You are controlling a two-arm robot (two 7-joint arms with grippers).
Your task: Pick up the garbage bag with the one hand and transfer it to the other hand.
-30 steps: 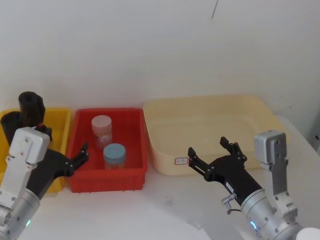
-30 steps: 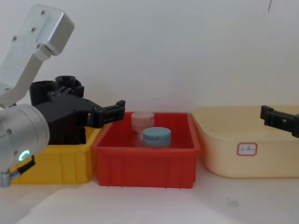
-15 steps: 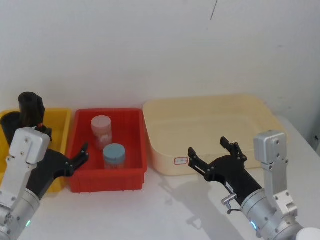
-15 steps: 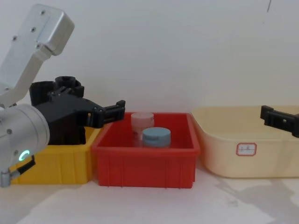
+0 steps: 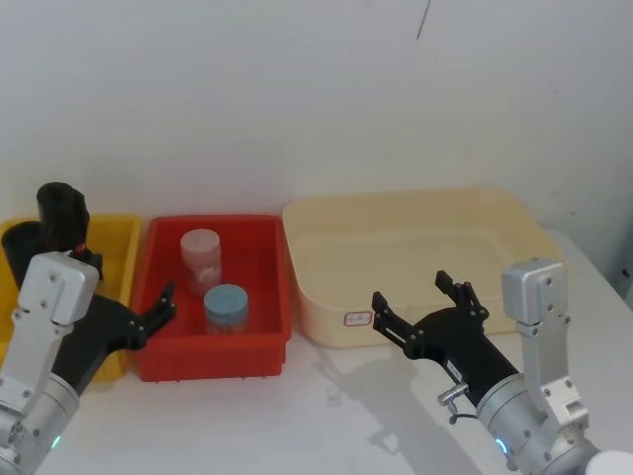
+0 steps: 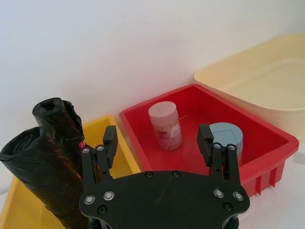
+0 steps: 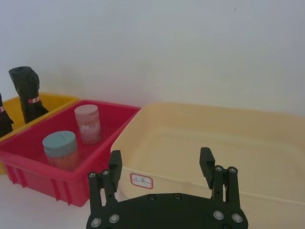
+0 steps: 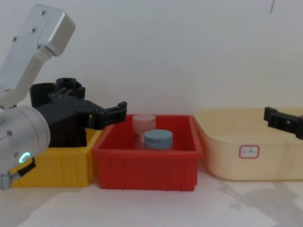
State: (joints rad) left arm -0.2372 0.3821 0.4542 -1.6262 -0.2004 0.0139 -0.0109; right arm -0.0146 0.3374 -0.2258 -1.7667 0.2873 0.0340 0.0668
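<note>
Two black garbage bag rolls stand upright in the yellow bin (image 5: 117, 237) at the far left, the taller one (image 5: 63, 212) behind the shorter one (image 5: 22, 247). In the left wrist view the farther roll (image 6: 59, 119) carries a small red mark, and the nearer roll (image 6: 42, 176) stands beside it. My left gripper (image 5: 131, 277), on the green-ringed arm, hovers open in front of the yellow bin and the red bin's left end, holding nothing. My right gripper (image 5: 410, 290) hangs open in front of the cream tub, also holding nothing.
A red bin (image 5: 267, 346) in the middle holds a pink-lidded jar (image 5: 201, 249) and a blue-lidded jar (image 5: 226, 305). A large cream tub (image 5: 326, 327) with a small label sits to the right. A white wall rises close behind the three containers.
</note>
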